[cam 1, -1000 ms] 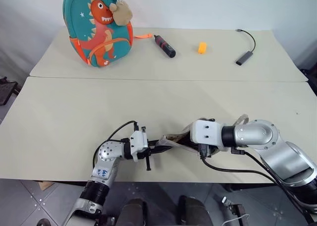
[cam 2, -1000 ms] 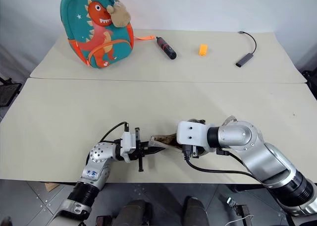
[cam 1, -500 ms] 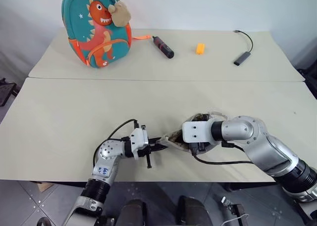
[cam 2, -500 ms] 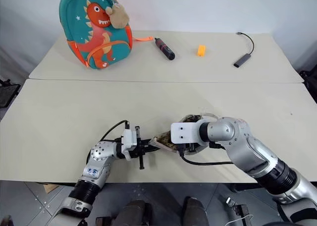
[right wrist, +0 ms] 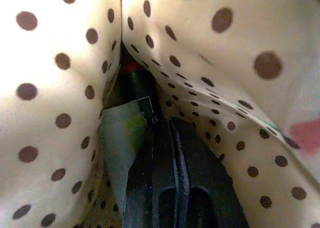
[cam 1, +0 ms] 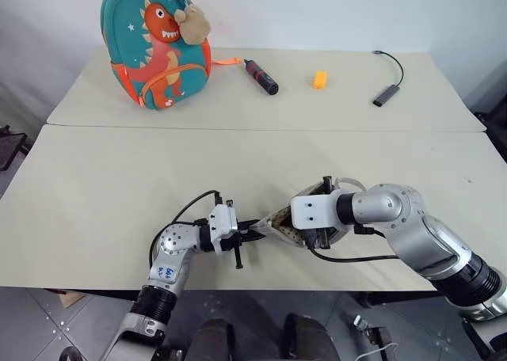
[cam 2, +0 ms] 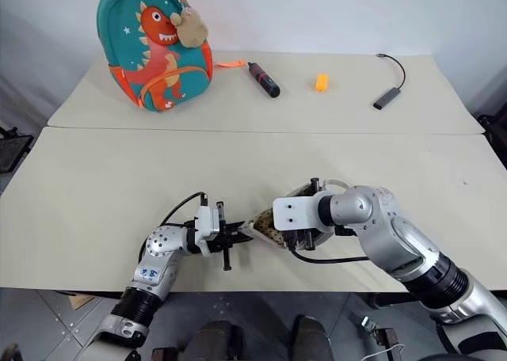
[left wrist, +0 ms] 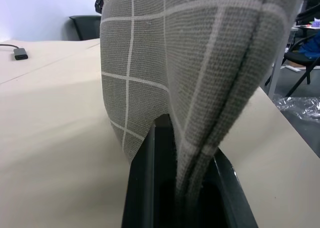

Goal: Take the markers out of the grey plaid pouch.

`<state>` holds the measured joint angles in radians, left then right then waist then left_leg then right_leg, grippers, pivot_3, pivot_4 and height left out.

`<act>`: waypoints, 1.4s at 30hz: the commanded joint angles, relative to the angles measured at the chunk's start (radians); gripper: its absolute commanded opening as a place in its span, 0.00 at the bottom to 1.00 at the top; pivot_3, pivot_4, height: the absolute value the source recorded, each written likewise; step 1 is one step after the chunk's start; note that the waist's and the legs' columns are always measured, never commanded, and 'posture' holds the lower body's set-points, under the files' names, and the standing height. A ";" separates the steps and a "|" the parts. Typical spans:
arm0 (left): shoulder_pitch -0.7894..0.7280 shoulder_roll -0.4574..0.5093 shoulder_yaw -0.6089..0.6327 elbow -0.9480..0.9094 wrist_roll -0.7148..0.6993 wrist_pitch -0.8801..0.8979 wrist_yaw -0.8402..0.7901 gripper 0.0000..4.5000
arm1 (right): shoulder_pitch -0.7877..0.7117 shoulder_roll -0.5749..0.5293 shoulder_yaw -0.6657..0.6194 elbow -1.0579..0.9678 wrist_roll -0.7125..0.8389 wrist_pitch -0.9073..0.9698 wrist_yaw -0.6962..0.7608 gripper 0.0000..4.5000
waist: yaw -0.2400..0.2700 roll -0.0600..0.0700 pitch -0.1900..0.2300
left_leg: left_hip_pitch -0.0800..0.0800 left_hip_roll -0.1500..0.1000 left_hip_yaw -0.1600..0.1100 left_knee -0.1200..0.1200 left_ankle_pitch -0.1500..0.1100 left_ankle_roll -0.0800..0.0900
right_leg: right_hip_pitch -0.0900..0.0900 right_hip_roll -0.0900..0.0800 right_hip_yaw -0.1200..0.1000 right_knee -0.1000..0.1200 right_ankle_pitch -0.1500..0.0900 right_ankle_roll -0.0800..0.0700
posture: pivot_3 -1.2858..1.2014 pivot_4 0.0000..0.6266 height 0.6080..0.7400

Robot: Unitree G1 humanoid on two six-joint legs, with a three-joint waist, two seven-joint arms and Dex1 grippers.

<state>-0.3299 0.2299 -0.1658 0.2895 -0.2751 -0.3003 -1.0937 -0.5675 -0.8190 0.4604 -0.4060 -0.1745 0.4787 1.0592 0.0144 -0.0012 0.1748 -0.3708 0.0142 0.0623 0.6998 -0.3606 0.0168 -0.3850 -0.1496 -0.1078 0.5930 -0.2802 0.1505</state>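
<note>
The grey plaid pouch (cam 1: 279,220) hangs just above the near table edge, between my two grippers. My left gripper (cam 1: 247,228) is shut on one end of its fabric (left wrist: 165,53), with both black fingers (left wrist: 142,188) pinching the cloth. My right gripper (right wrist: 167,123) is pushed into the open mouth, surrounded by beige polka-dot lining (right wrist: 60,63), and its fingers are shut. A pale green marker (right wrist: 120,138) lies against one finger, and a dark marker with a red band (right wrist: 132,78) lies just ahead. I cannot tell whether either marker is pinched.
At the back of the far table stand a teal dinosaur backpack (cam 1: 156,44), a black-and-red stick (cam 1: 262,74), a small orange block (cam 1: 320,77) and a grey adapter on a cable (cam 1: 387,94). The pouch is close to the near table's front edge (cam 1: 238,288).
My right gripper has pushed further into the pouch, rolled a little and closed. The left gripper has stayed still, holding the pouch's end.
</note>
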 commanded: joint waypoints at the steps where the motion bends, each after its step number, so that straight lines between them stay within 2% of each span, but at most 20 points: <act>1: -0.004 -0.002 0.014 -0.024 -0.024 0.005 0.009 0.00 | 0.034 -0.039 -0.087 -0.029 0.069 -0.060 0.042 0.01 | 0.002 0.000 0.000 | 0.000 0.000 0.000 0.000 0.000 0.000 | 0.000 0.000 0.000 0.000 0.000 0.000 | 0.52 0.24 1.00; 6: -0.007 -0.002 0.022 -0.030 -0.033 0.027 0.019 0.00 | 0.125 -0.074 -0.227 0.014 0.202 -0.265 0.097 0.01 | 0.006 0.000 0.000 | 0.000 0.000 0.001 0.000 0.000 0.000 | 0.000 0.000 -0.001 -0.001 0.000 0.000 | 0.52 0.24 1.00; 16: 0.005 0.010 0.015 -0.037 -0.028 0.025 0.012 0.00 | 0.225 -0.014 -0.413 0.140 0.428 -0.477 0.126 0.01 | 0.007 0.000 0.000 | 0.000 0.000 0.002 -0.001 0.000 0.000 | 0.000 0.000 -0.001 -0.001 0.000 0.000 | 0.52 0.24 1.00; 22: 0.005 0.014 0.015 -0.036 -0.029 0.021 0.006 0.00 | 0.291 0.005 -0.479 0.108 0.560 -0.468 0.148 0.01 | 0.009 0.000 0.000 | 0.000 0.000 0.002 -0.001 0.000 0.000 | 0.001 0.000 -0.001 -0.002 0.000 0.000 | 0.52 0.24 1.00; 29: 0.006 0.015 0.014 -0.038 -0.030 0.024 0.004 0.00 | 0.271 -0.057 -0.422 0.100 0.464 -0.334 0.102 0.01 | 0.009 0.000 0.000 | 0.000 0.000 0.001 -0.001 0.000 0.000 | 0.000 0.000 -0.001 -0.001 0.000 0.000 | 0.52 0.24 1.00; 32: 0.006 0.012 0.012 -0.040 -0.031 0.027 0.005 0.00 | 0.262 -0.076 -0.343 0.058 0.388 -0.322 0.116 0.14 | 0.009 0.000 0.000 | 0.000 0.000 0.001 -0.001 0.000 0.000 | 0.000 0.000 -0.001 -0.001 0.000 0.000 | 0.52 0.24 1.00; 36: 0.006 0.011 0.012 -0.044 -0.032 0.030 0.006 0.00 | 0.220 -0.068 -0.263 0.037 0.277 -0.309 0.083 0.42 | 0.009 0.000 0.000 | 0.000 0.000 0.001 -0.001 0.000 0.000 | 0.000 0.000 -0.001 -0.001 0.000 0.000 | 0.52 0.24 1.00; 40: 0.008 0.011 0.013 -0.045 -0.033 0.033 0.006 0.00 | 0.190 -0.091 -0.209 0.020 0.217 -0.238 0.098 0.42 | 0.009 0.000 0.000 | 0.000 0.000 0.001 -0.001 0.000 0.000 | 0.000 0.000 -0.001 -0.001 0.000 0.000 | 0.52 0.24 1.00; 42: 0.012 0.011 0.011 -0.047 -0.034 0.035 0.005 0.00 | 0.154 -0.060 -0.185 0.004 0.197 -0.176 0.074 0.42 | 0.008 0.000 0.000 | 0.000 0.000 0.001 -0.001 0.000 0.000 | 0.000 0.000 -0.001 -0.002 0.000 0.000 | 0.52 0.24 1.00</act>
<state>-0.3245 0.2434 -0.1577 0.2795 -0.2887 -0.2627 -1.0859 -0.3963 -0.8887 0.2620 -0.3684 0.0413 0.2611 1.1424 0.0228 -0.0014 0.1751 -0.3712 0.0144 0.0637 0.6991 -0.3606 0.0168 -0.3849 -0.1495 -0.1088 0.5915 -0.2802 0.1506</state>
